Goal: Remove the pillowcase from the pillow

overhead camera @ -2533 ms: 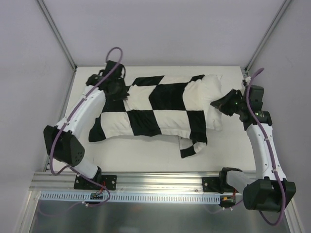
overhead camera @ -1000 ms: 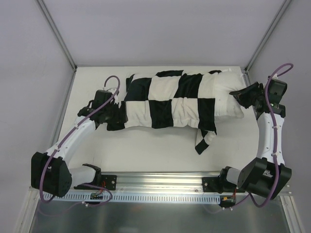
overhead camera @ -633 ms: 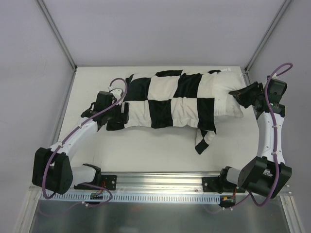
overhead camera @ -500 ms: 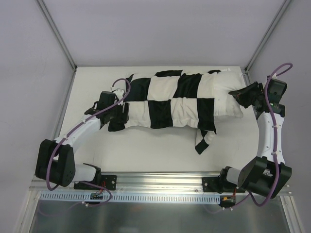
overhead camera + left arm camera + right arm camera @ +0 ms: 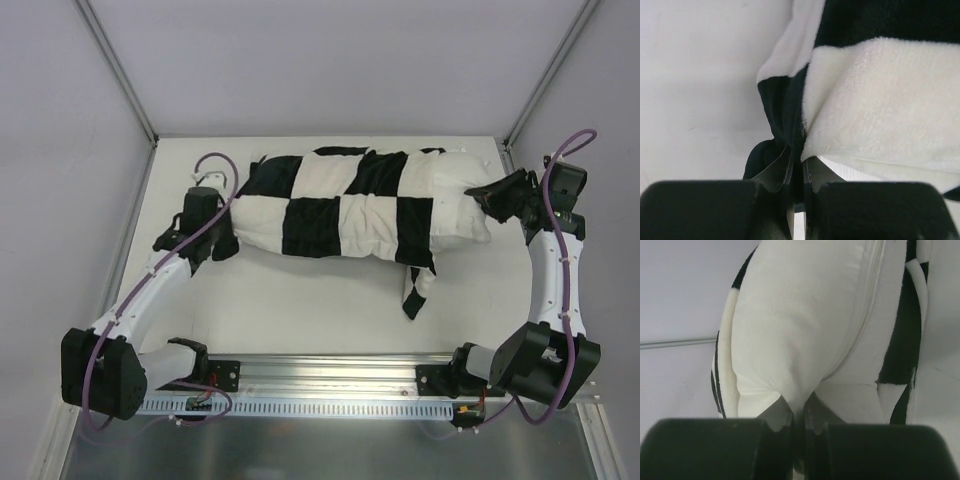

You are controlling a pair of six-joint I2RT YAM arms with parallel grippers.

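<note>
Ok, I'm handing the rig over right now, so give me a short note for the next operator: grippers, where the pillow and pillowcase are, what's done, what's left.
Left gripper: fingers shut on the pillowcase at its left end.
Right gripper: fingers shut on the pillow at its bare white right end.
Both things lie across the table, toward its far side.
Done: the pillow's right end is out of the case.
Left: most of the pillow is inside the case. Probably pull the two ends apart until the case slides off.
</note>
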